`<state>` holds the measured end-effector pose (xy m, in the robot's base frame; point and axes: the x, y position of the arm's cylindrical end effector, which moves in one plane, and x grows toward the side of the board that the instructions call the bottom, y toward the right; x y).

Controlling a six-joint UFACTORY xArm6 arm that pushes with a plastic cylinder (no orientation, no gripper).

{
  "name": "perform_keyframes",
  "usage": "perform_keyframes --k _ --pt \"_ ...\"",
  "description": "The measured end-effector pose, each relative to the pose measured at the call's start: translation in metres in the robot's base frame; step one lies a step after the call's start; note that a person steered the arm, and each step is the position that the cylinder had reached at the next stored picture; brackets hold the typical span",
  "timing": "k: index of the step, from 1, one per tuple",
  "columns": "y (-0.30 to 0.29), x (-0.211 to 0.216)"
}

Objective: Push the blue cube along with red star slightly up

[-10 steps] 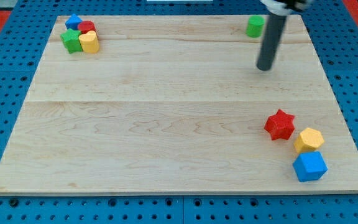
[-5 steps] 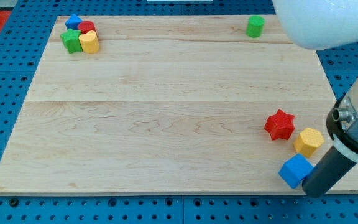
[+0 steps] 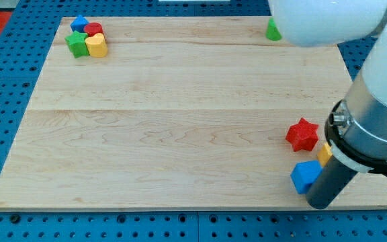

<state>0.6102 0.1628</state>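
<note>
The blue cube (image 3: 304, 176) lies near the board's bottom right corner, below the red star (image 3: 302, 134). My tip (image 3: 319, 204) rests at the cube's lower right side, touching it. The rod and the arm above it cover most of the yellow block (image 3: 323, 154), which shows only as a sliver to the right of the star and above the cube. The star and the cube are a little apart.
At the view's top left a small cluster holds a blue block (image 3: 79, 23), a red block (image 3: 94, 29), a green star (image 3: 76, 44) and a yellow block (image 3: 97, 45). A green block (image 3: 272, 29) at the top edge is partly hidden by the white arm housing (image 3: 328, 20).
My tip came from the board's upper right to the bottom right corner, then moved left. The blue cube slid left and slightly up. The arm now hides most of the yellow block.
</note>
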Motion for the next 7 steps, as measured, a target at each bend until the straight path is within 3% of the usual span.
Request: perform_keyframes --k 7 --pt "-0.002 -0.095"
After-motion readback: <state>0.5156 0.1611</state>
